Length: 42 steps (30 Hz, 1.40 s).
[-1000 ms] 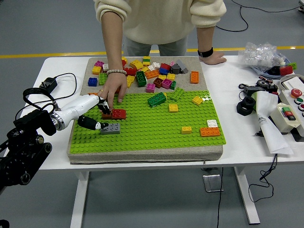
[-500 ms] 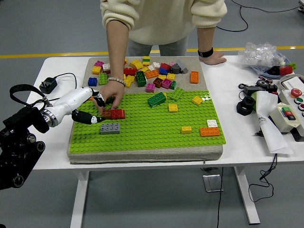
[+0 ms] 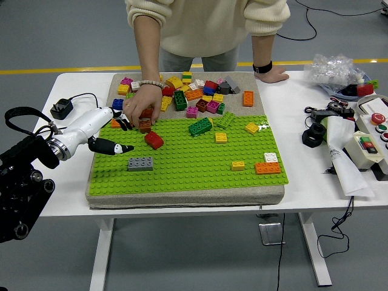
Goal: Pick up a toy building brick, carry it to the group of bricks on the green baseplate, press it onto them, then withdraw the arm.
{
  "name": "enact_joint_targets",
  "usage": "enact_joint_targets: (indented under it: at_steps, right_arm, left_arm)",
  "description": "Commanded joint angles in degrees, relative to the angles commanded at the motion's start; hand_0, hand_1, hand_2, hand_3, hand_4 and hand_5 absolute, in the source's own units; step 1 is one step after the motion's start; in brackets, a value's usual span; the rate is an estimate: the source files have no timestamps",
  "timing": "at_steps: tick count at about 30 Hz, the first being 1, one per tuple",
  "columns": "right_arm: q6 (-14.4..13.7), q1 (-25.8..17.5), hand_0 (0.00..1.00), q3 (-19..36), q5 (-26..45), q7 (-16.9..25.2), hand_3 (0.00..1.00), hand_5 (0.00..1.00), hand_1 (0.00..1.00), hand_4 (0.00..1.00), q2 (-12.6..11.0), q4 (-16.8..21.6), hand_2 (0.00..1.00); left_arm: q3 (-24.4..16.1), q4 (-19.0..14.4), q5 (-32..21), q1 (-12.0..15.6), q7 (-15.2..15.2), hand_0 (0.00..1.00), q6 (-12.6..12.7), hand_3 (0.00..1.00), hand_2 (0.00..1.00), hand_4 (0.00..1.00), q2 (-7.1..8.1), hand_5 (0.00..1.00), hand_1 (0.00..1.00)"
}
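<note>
A: Lighting condition?
B: Bright, even, diffuse overhead light. Shadows are soft, falling just beneath the bricks and under the surface (image 3: 73,200) onto the floor.

A: Image quality?
B: Sharp throughout; no glare, no noticeable blur.

My left hand (image 3: 109,130) wears a glossy white plastic shell, with black fingertips. The green baseplate (image 3: 200,167) is studded matt plastic — it lies on a coarse beige cloth pad (image 3: 182,197). The bricks, like the grey brick (image 3: 140,163), look like smooth plastic — the table (image 3: 303,176) smooth, white.
</note>
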Motion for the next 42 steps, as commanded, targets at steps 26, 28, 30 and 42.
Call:
enact_joint_targets:
  at_steps: [26, 28, 30, 42]
  right_arm:
    - [-0.1, 0.3, 0.78, 0.1, 0.6, 0.0, 0.693, 0.695, 0.71, 0.951, 0.0, 0.0, 0.75]
    - [-0.1, 0.3, 0.78, 0.1, 0.6, 0.0, 0.693, 0.695, 0.71, 0.951, 0.0, 0.0, 0.75]
    - [-0.1, 0.2, 0.78, 0.1, 0.6, 0.0, 0.693, 0.695, 0.71, 0.951, 0.0, 0.0, 0.75]
    - [-0.1, 0.2, 0.78, 0.1, 0.7, 0.0, 0.691, 0.694, 0.708, 0.95, 0.0, 0.0, 0.749]
  left_arm:
    - [-0.2, 0.0, -0.5, 0.1, 0.1, 0.998, -1.2, 0.579, 0.636, 0.936, -0.25, 0.359, 0.777]
    - [-0.2, 0.0, -0.6, 0.1, 0.1, 0.998, -1.3, 0.579, 0.636, 0.936, -0.26, 0.359, 0.777]
    - [-0.3, 0.0, -0.8, 0.2, 0.2, 0.998, -1.5, 0.579, 0.636, 0.936, -0.26, 0.359, 0.777]
    - [-0.6, -1.0, -1.8, 0.6, 0.5, 0.998, -2.2, 0.595, 0.743, 0.951, -0.17, 0.475, 0.814]
